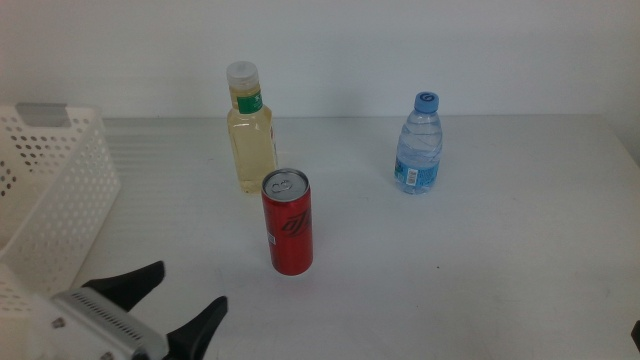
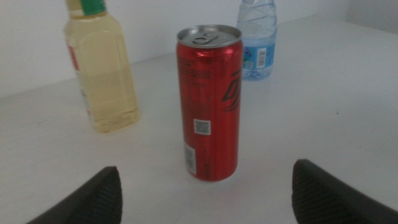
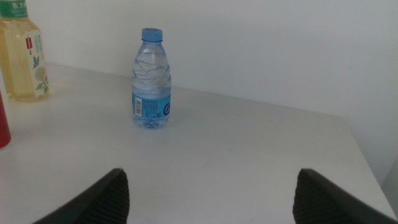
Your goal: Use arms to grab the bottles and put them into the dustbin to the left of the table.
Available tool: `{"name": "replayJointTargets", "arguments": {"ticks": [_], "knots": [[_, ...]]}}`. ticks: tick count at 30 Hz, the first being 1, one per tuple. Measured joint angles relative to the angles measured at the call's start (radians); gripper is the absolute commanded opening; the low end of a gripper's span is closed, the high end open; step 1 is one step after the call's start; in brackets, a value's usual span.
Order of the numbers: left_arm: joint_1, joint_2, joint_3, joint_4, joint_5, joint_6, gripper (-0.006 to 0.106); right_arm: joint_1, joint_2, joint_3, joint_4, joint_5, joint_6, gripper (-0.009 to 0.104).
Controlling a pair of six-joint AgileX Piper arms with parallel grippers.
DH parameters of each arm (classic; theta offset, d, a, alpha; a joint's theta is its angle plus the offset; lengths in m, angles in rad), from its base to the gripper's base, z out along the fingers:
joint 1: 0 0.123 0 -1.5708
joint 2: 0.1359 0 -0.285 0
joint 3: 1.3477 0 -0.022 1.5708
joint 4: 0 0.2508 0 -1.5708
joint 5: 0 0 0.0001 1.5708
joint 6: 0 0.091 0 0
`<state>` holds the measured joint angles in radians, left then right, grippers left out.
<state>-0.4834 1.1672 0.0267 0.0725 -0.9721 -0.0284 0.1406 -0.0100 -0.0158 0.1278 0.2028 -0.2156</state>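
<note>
Dustbin (image 1: 55, 185): white perforated basket at the tabletop's (image 1: 500, 260) left edge, just beyond and to the left of the left claw (image 1: 185, 300).

Left claw: low at the near left of the middle view, white housing, both dark jaws spread wide apart with nothing between them; it faces the red can.

Yellow bottle (image 1: 250, 135): clear, pale yellow liquid, white cap, green neck label; upright, beyond the can as seen from the left claw and slightly to its left.

Red can (image 1: 287, 222): upright, straight ahead of the left claw, near it but not touching either jaw; nearest of the three items.

Water bottle (image 1: 419, 145): short, clear, blue cap and label; upright, straight ahead of the right claw (image 3: 208, 199), well apart from it.

Right claw: seen only in its own wrist view, jaws wide apart, holding nothing.
</note>
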Motion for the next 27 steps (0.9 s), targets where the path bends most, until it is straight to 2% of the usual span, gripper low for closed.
{"name": "replayJointTargets", "arguments": {"ticks": [5,11,27], "knots": [[0.0,0.159,-0.008,0.008,-0.144,-0.008,0.09,0.0,0.0,0.0,0.0,0.0,0.0,0.081],[0.0,0.254,-0.008,0.011,-0.16,-0.008,0.09,0.0,0.0,0.0,0.0,0.0,0.0,0.081],[0.0,0.283,-0.021,0.017,-0.163,-0.008,0.09,0.0,0.0,0.0,0.0,0.0,0.0,0.081]]}}
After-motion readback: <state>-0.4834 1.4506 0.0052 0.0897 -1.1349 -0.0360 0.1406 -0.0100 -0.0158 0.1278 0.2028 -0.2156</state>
